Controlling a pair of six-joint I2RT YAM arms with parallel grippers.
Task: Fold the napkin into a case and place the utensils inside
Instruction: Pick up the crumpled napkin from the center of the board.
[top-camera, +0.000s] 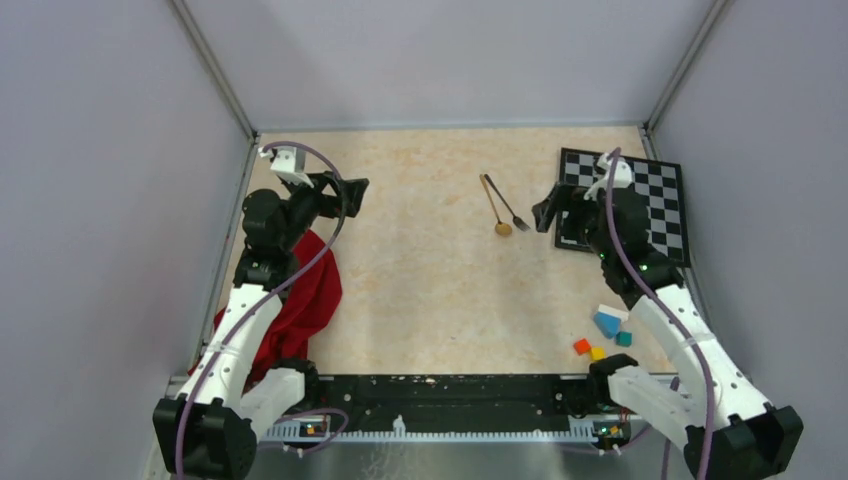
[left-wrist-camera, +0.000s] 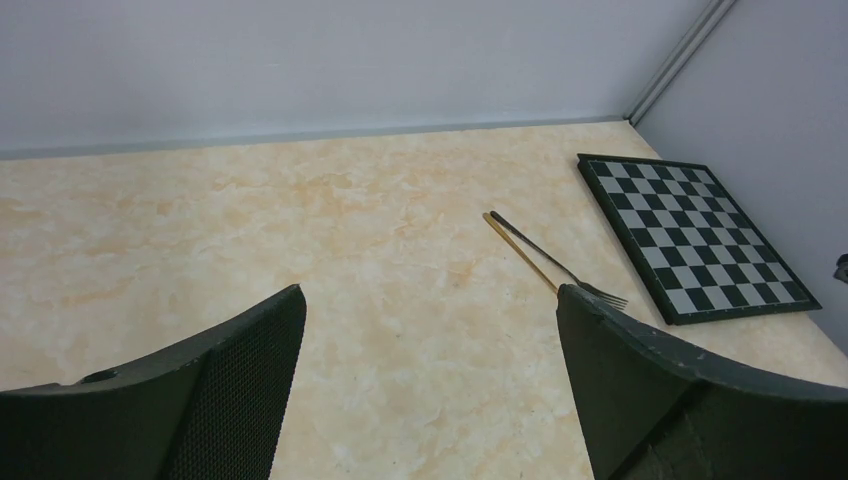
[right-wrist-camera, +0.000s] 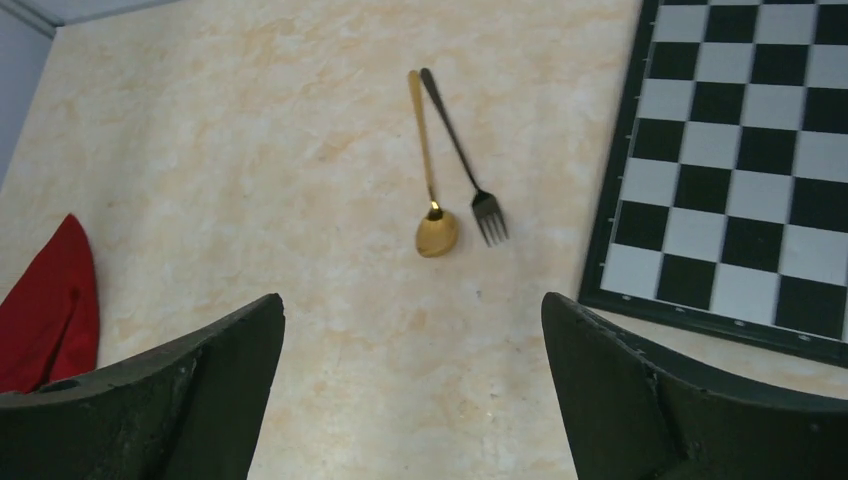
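Napkin (top-camera: 300, 300): bunched at 8 o'clock on the tabletop (top-camera: 420, 300), not yet folded.
Utensils: spoon (right-wrist-camera: 430, 170) and fork (right-wrist-camera: 462, 150) side by side at 1 o'clock, likely left outside your folding space.
Left hand (left-wrist-camera: 430, 300): wide open, empty.
Right hand (right-wrist-camera: 413, 300): wide open, empty.

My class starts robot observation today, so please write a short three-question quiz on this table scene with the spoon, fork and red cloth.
1. True or false: the slim gold spoon and the slim dark metal fork lie on the bare table, apart from the crumpled deep-red cloth napkin.
2. The left gripper and the right gripper are: A open and empty; B shut on the spoon; C shut on the napkin.
3. Fill in: the black-and-white checkered board lies on the ___ arm's side.
Key: 1 true; 2 A; 3 right.
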